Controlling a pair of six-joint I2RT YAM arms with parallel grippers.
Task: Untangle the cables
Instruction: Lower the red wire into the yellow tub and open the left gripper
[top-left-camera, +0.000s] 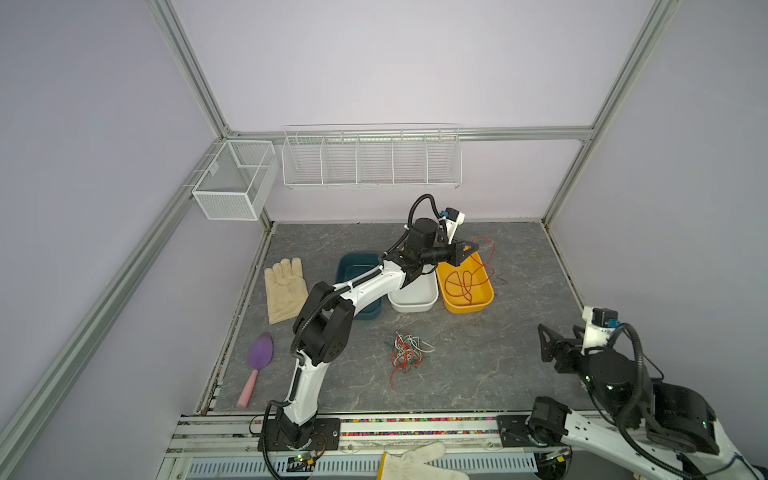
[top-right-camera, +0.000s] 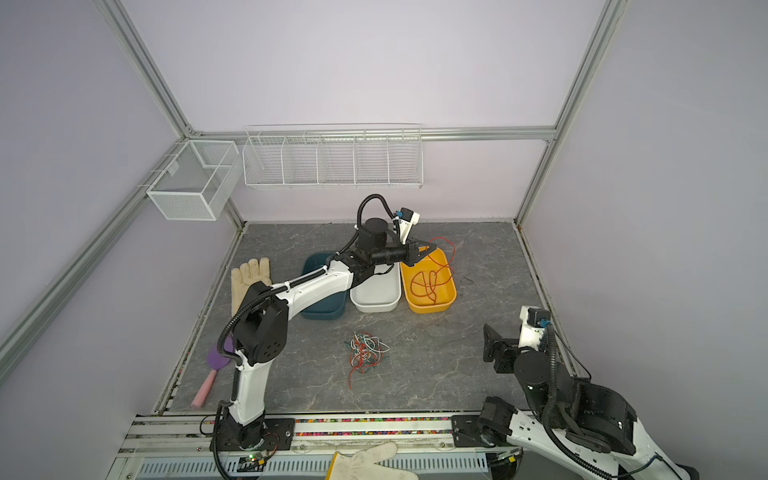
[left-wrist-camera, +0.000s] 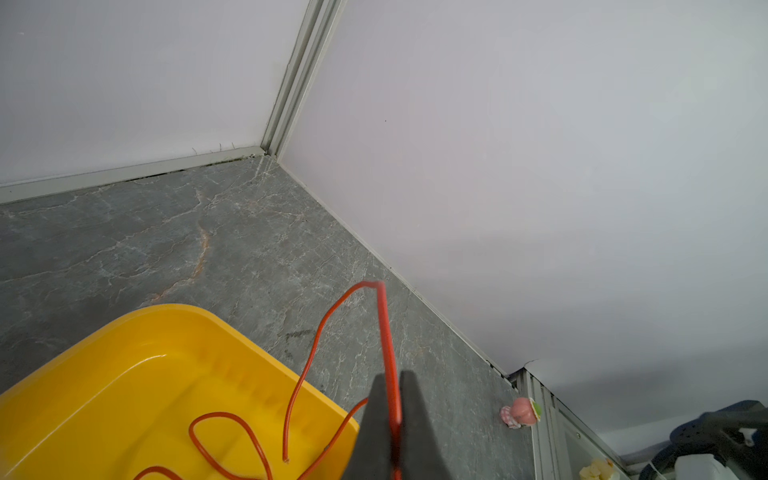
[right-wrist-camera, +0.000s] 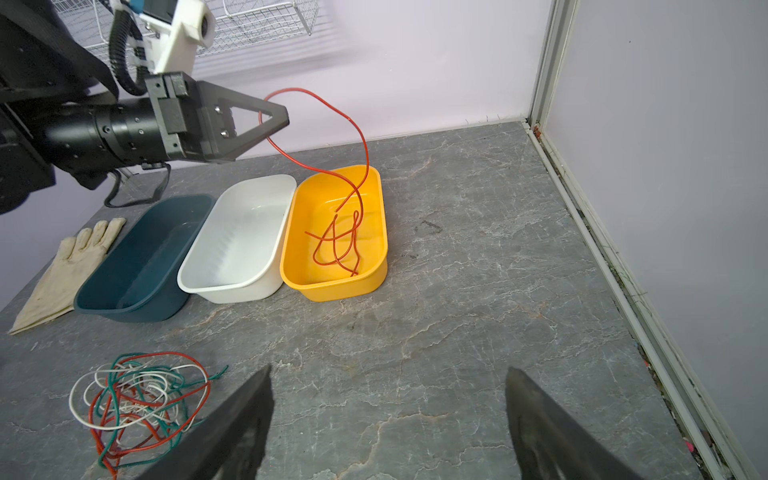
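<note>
In a top view, my left hand (top-left-camera: 467, 249) pinches one red-orange cable (top-left-camera: 465, 286) above the yellow tub (top-left-camera: 469, 309), with most of its length coiled inside. The tangle of cables (top-left-camera: 407, 353) lies mid-desk (top-left-camera: 498, 365), well apart from the tubs. My right hand (top-left-camera: 561, 334) hovers by the desk's right edge.

The left wrist view shows the jaws closed tight on the red-orange cable, a loop arching beyond the tub's rim.

From the right wrist, the right hand's jaws stand wide and empty. The white tub (right-wrist-camera: 232, 286) and dark teal tub (right-wrist-camera: 124, 307) hold nothing. By my reckoning, one cable is nearly sorted, with red, green and white strands left knotted.
</note>
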